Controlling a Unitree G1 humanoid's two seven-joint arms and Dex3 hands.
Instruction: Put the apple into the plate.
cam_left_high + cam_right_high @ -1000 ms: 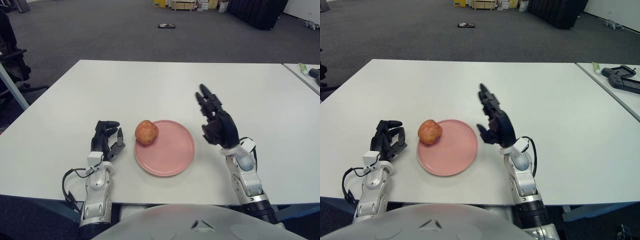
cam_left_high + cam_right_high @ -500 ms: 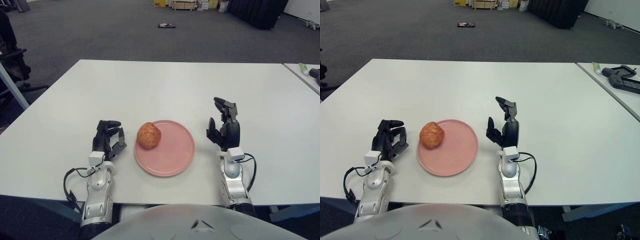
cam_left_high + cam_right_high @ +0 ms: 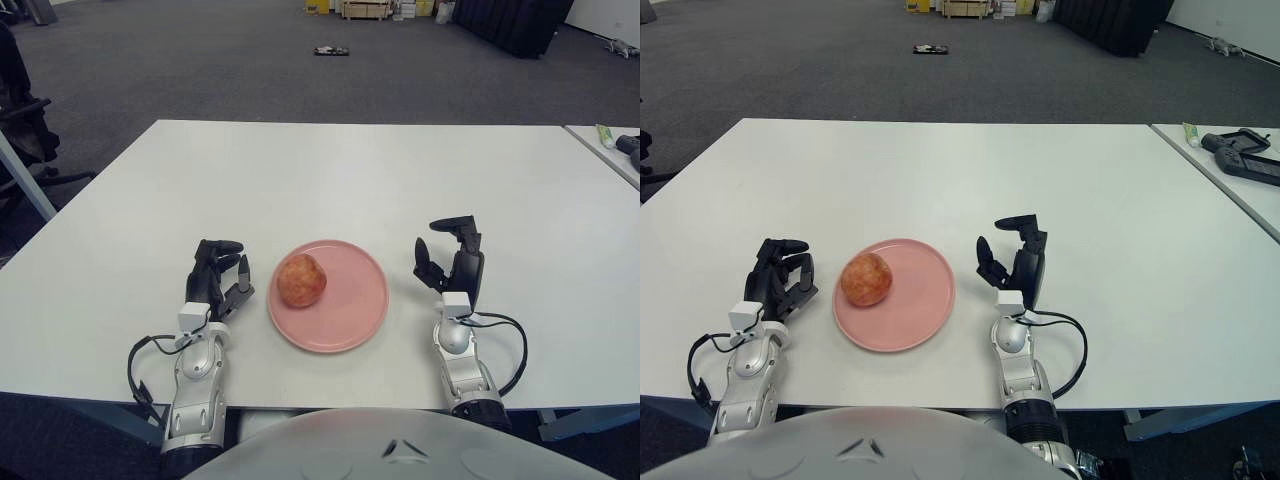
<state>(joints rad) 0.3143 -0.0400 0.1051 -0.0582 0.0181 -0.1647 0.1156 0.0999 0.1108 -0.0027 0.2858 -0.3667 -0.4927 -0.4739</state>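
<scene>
Two robot hands are flanking the pink plate [image 3: 345, 305] as I'm watching through the head cameras. I'm seeing the apple [image 3: 301, 280] sitting on the plate, in its left part, just inside the rim. I'm seeing the left robot hand [image 3: 217, 281] showing just left of the plate, its fingers loosely curled and gripping nothing, clear of the apple. I'm seeing the right robot hand [image 3: 449, 263] standing upright just right of the plate, fingers apart and bent forward at the tips, also empty. I'm reading the white surface [image 3: 330, 175] stretching beyond the plate.
</scene>
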